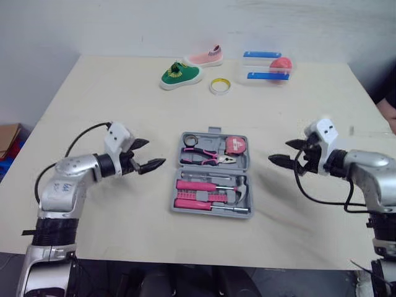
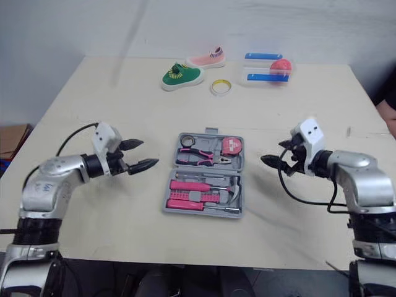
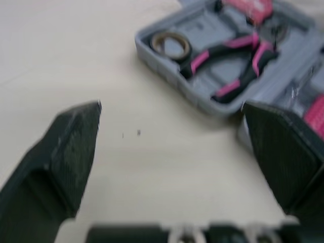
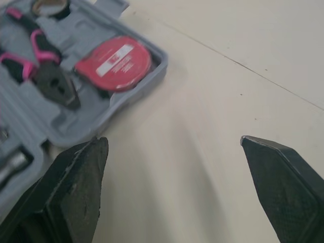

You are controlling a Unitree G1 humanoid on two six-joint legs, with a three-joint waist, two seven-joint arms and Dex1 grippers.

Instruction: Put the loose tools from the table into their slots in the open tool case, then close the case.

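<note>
Pale wood runs across the whole table, and the grey tool case lies flat open near the middle of it, directly between the two arms. I have the left gripper just off the case's left side and the right gripper a little further off its right side. Both have their fingers spread apart and hold nothing.

At the far edge sit a clear box, a green shoe and a pink shoe, with a yellow tape roll among them, well apart from the case. Inside the case I see the pliers, a hammer, pink screwdrivers and a red tape measure.

The slots look filled to me, so I judge closing is what remains. My worry is the fold. If I push one half with a single fingertip, the light case may skate across the smooth wood instead of hinging. Any tool not fully seated could also tip out or block the halves from meeting.
</note>
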